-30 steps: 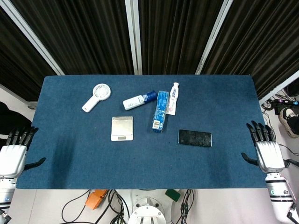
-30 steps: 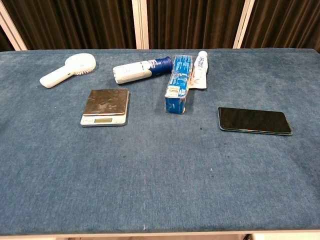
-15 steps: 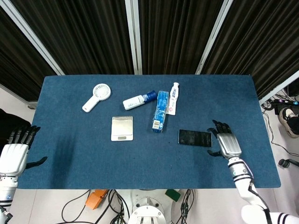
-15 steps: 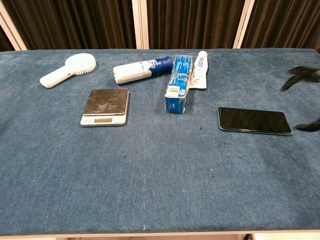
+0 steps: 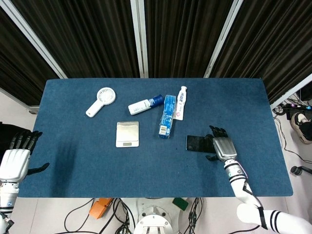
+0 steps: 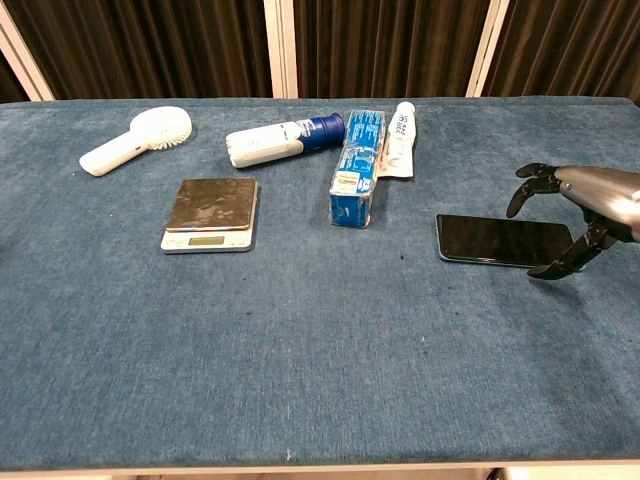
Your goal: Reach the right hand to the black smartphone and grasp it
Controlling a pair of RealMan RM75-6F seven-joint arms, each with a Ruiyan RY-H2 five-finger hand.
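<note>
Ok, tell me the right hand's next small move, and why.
Probably lower and close: the right hand is poised over the right end of the black smartphone, fingers apart beyond its far edge and the thumb near its near edge, gripping nothing yet.

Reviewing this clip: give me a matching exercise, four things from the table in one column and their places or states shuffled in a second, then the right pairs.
Things:
1. phone
2. fan
3. scale
4. right hand

Places or states:
A. far left part of the table, white, handle toward the left
B. lying flat, its right end under the spread fingers
C. over the phone's right end, fingers apart, not closed on it
D. left of the blue box, display at its near edge

Pairs: 1-B, 2-A, 3-D, 4-C
</note>
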